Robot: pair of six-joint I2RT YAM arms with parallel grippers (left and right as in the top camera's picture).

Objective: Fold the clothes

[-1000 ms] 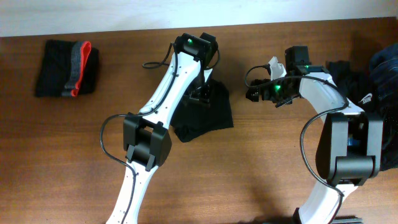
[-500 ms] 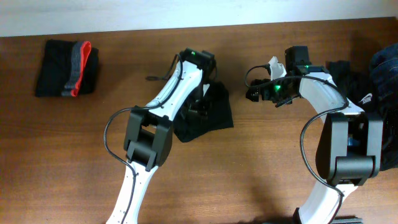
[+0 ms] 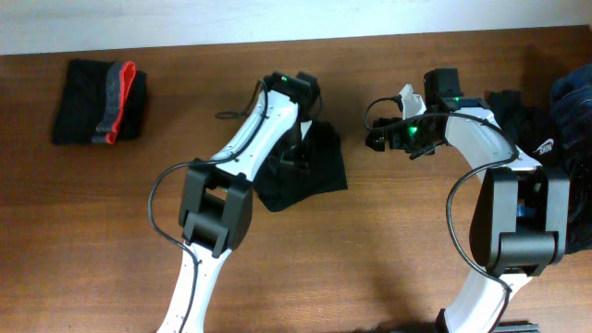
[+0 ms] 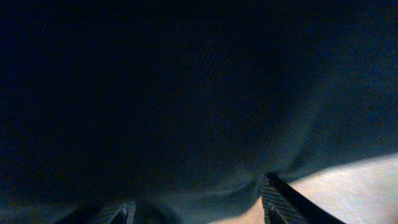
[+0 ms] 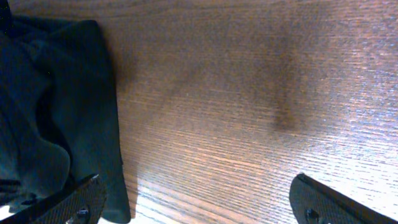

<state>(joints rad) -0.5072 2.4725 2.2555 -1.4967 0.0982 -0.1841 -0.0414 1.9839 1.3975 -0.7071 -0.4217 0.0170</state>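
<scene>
Left hand (image 3: 298, 153): low on the black garment (image 3: 314, 176), whose cloth fills its own camera; it is released, fingers part open.
Right hand (image 5: 196, 199): released, fingers wide apart over bare wood, near the garment's right edge.
Bench (image 3: 388, 250): brown wood.
Pile of clothes (image 3: 560, 111): dark, heaped at the right edge, a white logo showing.
Black garment: mid-bench, rumpled, under the left hand.
Folded stack (image 3: 100, 102): black with a grey and red band, far left.
</scene>
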